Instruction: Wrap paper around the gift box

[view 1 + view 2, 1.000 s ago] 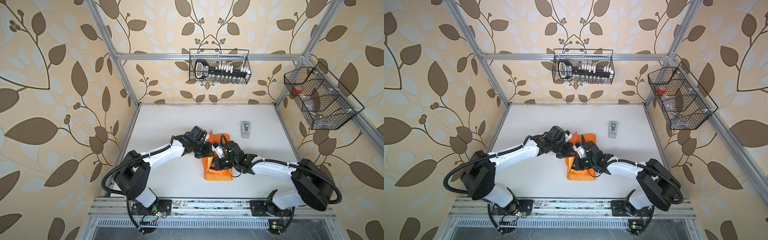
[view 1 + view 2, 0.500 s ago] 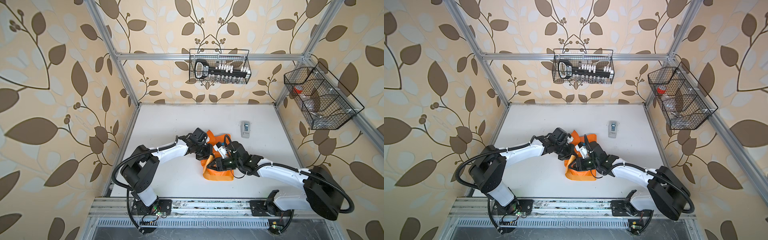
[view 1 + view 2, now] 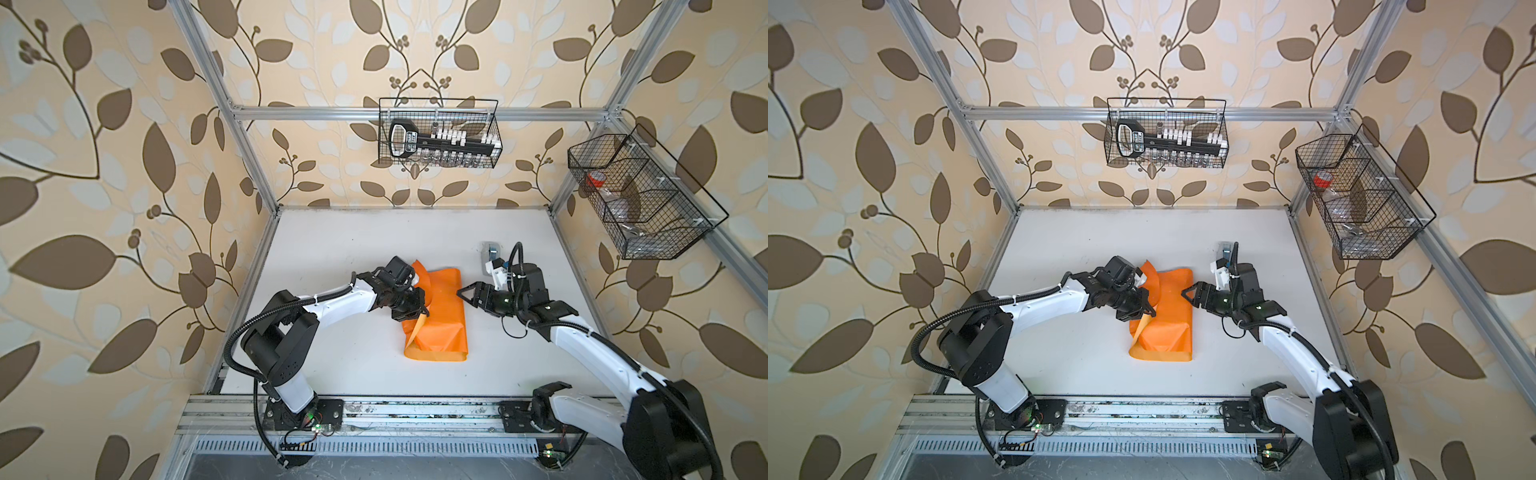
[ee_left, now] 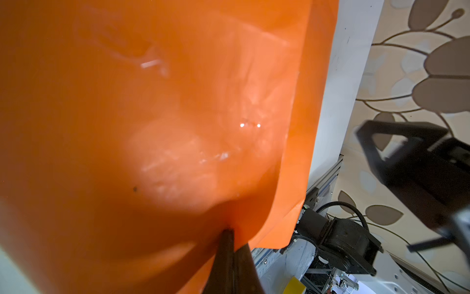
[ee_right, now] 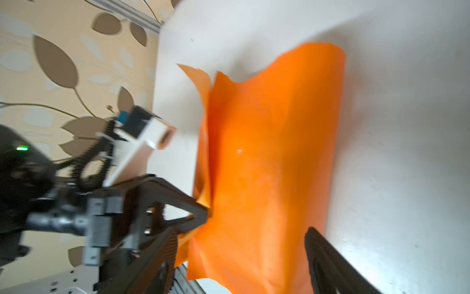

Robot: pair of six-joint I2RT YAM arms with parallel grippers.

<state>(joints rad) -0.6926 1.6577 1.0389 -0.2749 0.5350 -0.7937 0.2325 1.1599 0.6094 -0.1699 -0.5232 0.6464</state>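
The left arm stretches low toward frame centre in both top views, left claw [image 3: 420, 311] pinching the orange paper [image 3: 442, 320] draped there. The right claw [image 3: 466, 293] hangs spread just beside the paper's right edge. The left wrist view shows the fingertips [image 4: 226, 244] pressed together on the sheet's edge. The box is hidden.

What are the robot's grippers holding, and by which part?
The left gripper pinches the paper by its loose side edge. The right gripper is open and holds nothing.

Beige leaf-patterned wallpaper [image 3: 124, 124] is enclosing the white desk [image 3: 353, 249]; a long black wire basket [image 3: 438, 99] is hanging at upper centre, a divided black wire basket [image 3: 665, 243] at upper right.
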